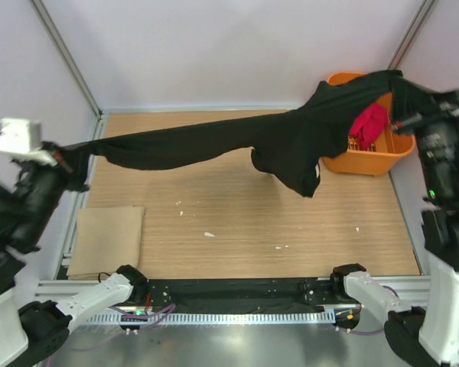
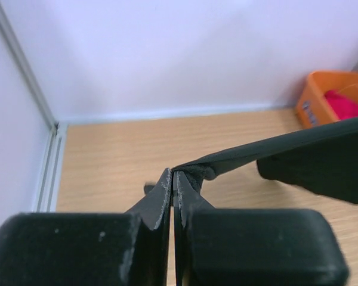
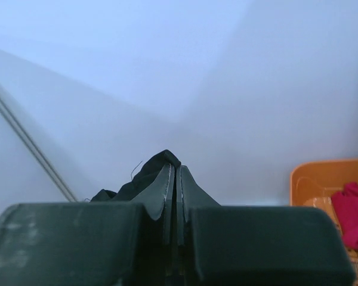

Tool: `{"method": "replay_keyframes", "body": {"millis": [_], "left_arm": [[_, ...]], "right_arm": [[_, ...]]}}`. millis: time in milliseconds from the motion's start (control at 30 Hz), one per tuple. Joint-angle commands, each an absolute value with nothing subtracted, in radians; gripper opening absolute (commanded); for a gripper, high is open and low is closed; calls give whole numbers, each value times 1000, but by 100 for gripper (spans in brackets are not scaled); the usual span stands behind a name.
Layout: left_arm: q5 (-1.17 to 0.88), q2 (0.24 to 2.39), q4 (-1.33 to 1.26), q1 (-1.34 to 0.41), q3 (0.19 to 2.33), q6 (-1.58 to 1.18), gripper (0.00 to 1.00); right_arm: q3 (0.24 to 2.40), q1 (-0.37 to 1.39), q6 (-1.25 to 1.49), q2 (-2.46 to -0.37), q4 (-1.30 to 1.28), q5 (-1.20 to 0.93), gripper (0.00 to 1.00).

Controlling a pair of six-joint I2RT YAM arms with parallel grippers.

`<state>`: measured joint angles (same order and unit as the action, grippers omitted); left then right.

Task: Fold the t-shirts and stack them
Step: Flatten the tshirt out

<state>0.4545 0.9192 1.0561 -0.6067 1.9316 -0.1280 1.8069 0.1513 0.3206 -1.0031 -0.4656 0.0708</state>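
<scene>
My left pincer (image 2: 172,179) and right pincer (image 3: 173,173) each pinch the black shirt (image 1: 199,141) tight, stretched between them; I should lower both evenly onto the worktop (image 1: 252,222) below.

Overhead plus wrist close-ups (basket (image 1: 371,164) shared)

black t-shirt (image 1: 291,138): soft matt cloth. red t-shirt (image 1: 369,122): bright cloth. basket (image 1: 367,163): smooth orange plastic, slight sheen. table (image 1: 237,218): light wood-grain, matt. cardboard sheet (image 1: 107,241): tan, dull. left end effector (image 2: 172,177): matt black, edges scuffed. near rail (image 1: 214,316): bare silvery metal.
</scene>
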Motion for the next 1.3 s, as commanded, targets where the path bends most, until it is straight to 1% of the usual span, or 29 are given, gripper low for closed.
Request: {"method": "replay_keyframes", "body": {"millis": [0,33,167,267,333,467,500,533,600,633,667,700,733,800,833,867,900,933,967,1000,1033,1067,1100,1167,1200,1267], "left_arm": [[330,844,1011,-603,2037,-29,0],[298,836,1020,-603,2055,-25,0],[282,772,1029,-606,2077,-21,0],[278,773,1019,-606,2054,-32,0],[278,796,985,-606,1999,-34,0],[380,853,847,-607,1850,-29,0],[437,871,812,-606,1756,-15,0],[483,886,772,-606,1705,-5,0],[555,914,620,-606,1587,79,0],[607,963,568,-603,1492,106,0],[632,992,475,-598,1444,127,0],[647,1033,435,-559,1413,141,0],[588,1108,405,-526,1369,141,0],[549,1205,312,-429,1332,130,0],[534,1253,292,-398,1325,117,0],[478,1376,275,-365,1341,117,0],[476,1435,261,-321,1353,117,0],[479,1509,241,-302,1367,123,0],[469,1635,221,-287,1414,129,0],[468,1714,218,-269,1443,136,0],[474,1779,213,-262,1474,141,0],[479,1843,216,-256,1559,146,0],[482,1979,227,-246,1600,152,0],[488,2093,254,-235,1690,156,0],[491,2174,261,-233,1757,160,0],[532,2252,291,-230,1824,167,0]], "right_arm": [[1798,149,302,-884,-455,31,1],[1802,149,302,-861,-471,25,1],[1868,149,325,-784,-563,12,1],[1885,149,344,-791,-581,12,1],[1865,149,348,-805,-563,12,1],[1703,149,338,-883,-413,-57,1],[1669,149,322,-903,-381,-66,1],[1636,150,321,-925,-346,-98,1],[1518,149,304,-1000,-209,-127,1],[1478,147,301,-1034,-159,-141,1],[1403,147,295,-1067,-59,-155,1],[1375,147,288,-1153,-16,-167,1],[1353,149,282,-1201,27,-178,1],[1325,149,279,-1302,121,-184,1],[1327,149,281,-1396,147,-186,1],[1334,149,281,-1454,205,-186,1],[1344,150,281,-1504,233,-187,1],[1359,149,278,-1619,257,-192,2],[1412,147,259,-1676,268,-207,1],[1446,149,250,-1730,271,-209,1],[1475,149,242,-1841,273,-210,2],[1523,149,242,-1888,302,-207,2],[1548,149,247,-1941,314,-206,2],[1642,149,242,-2075,308,-206,2],[1673,149,251,-2112,308,-213,4],[1760,149,258,-2214,293,-227,7]]}}
